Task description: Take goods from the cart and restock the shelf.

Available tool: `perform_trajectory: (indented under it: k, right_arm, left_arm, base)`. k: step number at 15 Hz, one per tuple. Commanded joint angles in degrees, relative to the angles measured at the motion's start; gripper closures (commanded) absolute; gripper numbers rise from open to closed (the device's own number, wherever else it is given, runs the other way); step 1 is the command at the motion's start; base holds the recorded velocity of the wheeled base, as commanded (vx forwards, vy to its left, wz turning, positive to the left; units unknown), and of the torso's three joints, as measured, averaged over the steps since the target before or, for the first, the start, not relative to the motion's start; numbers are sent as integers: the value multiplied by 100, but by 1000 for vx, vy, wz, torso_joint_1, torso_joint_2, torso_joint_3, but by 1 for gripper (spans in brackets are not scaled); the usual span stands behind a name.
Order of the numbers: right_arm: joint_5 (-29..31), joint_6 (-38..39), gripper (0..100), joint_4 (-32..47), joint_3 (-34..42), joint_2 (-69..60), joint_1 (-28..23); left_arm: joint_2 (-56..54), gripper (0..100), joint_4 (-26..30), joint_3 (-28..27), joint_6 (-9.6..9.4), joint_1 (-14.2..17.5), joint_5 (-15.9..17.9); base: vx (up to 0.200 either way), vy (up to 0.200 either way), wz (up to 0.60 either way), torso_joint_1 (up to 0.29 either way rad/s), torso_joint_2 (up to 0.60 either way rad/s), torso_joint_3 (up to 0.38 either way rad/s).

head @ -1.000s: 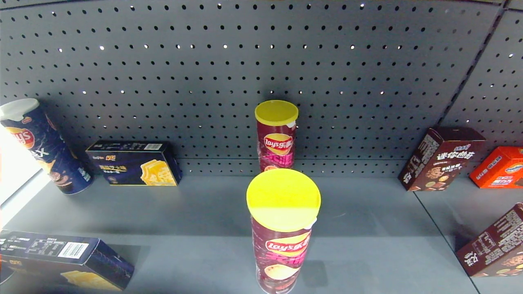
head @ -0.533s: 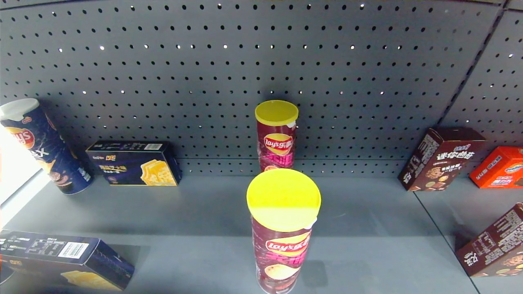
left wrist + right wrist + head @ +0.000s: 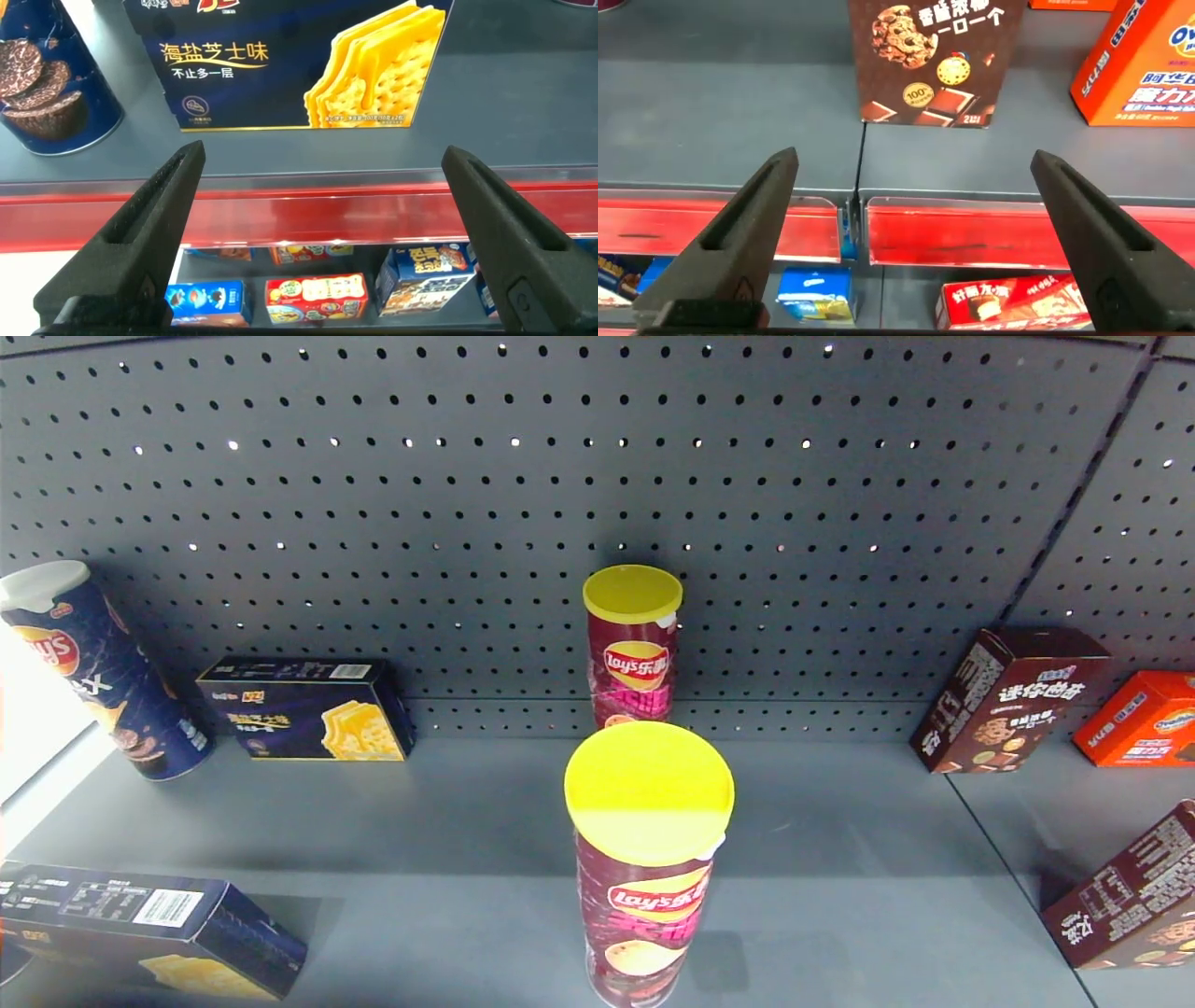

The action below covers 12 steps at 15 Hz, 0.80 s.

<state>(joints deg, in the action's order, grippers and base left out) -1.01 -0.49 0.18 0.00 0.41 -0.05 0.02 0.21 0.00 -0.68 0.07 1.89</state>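
Two maroon chip cans with yellow lids stand upright on the grey shelf (image 3: 420,859), one at the front (image 3: 647,863) and one at the back (image 3: 631,644) against the pegboard. My left gripper (image 3: 322,233) is open, in front of the shelf's red front rail (image 3: 308,207), facing a dark blue cracker box (image 3: 299,61) and a dark blue can (image 3: 51,84). My right gripper (image 3: 915,233) is open too, level with the red rail (image 3: 952,229), facing a brown cookie box (image 3: 929,61) and an orange box (image 3: 1144,65). Nothing is between either pair of fingers.
On the shelf's left are a dark blue can (image 3: 93,672), a blue cracker box (image 3: 308,709) and another blue box (image 3: 149,929) at the front. Brown boxes (image 3: 1013,695) (image 3: 1134,891) and an orange box (image 3: 1134,719) stand right. Lower shelf goods (image 3: 313,294) (image 3: 1013,303) lie beneath the rail.
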Motion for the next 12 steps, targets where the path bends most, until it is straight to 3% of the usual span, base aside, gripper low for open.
perform_trajectory:
  k: [1,12]
  right_arm:
    - [-4,-4,0,-1,0,-6,5]
    - [-13,14,0,-1,0,-6,5]
  left_arm:
    - [6,0,6,0,-2,1,4]
    - [6,0,-3,0,24,1,-13]
  base:
    - [0,0,0,0,0,0]
    - [0,0,0,0,0,0]
